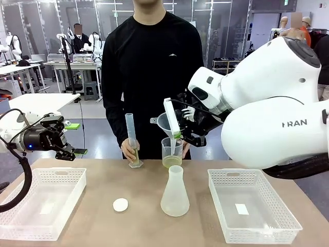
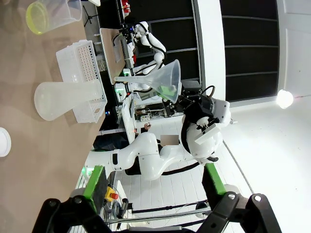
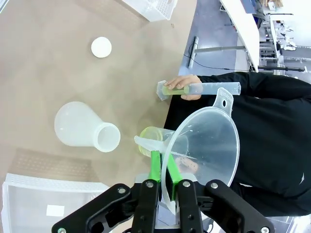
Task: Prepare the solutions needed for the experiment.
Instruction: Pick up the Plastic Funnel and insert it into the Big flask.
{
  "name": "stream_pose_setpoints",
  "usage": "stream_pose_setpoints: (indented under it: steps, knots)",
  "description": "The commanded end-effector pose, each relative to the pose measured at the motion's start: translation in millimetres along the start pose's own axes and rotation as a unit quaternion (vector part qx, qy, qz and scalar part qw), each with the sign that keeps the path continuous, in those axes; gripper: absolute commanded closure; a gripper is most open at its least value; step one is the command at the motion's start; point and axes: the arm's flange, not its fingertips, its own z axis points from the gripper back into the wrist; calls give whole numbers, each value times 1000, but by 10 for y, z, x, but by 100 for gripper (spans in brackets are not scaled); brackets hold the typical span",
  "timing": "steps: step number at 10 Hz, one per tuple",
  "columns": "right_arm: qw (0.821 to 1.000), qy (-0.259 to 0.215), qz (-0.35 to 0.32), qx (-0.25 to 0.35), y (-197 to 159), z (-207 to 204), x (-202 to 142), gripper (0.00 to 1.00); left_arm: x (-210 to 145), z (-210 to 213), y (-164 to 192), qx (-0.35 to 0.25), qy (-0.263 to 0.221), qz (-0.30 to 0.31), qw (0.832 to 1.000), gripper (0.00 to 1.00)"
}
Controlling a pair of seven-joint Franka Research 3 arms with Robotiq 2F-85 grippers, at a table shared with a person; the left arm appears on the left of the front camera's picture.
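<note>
My right gripper is shut on the rim of a clear plastic funnel, held tilted in the air above a small beaker. The solutions show as pale yellow-green liquid in that beaker and at the bottom of a graduated cylinder. The person's hand steadies the cylinder on the table. An empty conical flask stands in front of the beaker. My left gripper hangs open over the table's left edge, holding nothing.
A white basket sits at the left and another at the right, both near the front edge. A small white disc lies between the left basket and the flask. The person stands at the far side.
</note>
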Motion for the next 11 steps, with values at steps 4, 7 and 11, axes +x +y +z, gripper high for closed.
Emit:
stream_pose_setpoints:
  steps: [4,7,11]
  knots:
    - [1000,-9,-19,19,55,-68,-104,95,-6,-3,-24,-2,2,-2,1000,0]
    - [999,-25,-31,35,149,-150,-170,95,-6,-3,-24,-2,2,-2,1000,0]
    - [998,-26,-45,44,234,-324,-285,95,-6,-3,-24,-2,2,-2,1000,0]
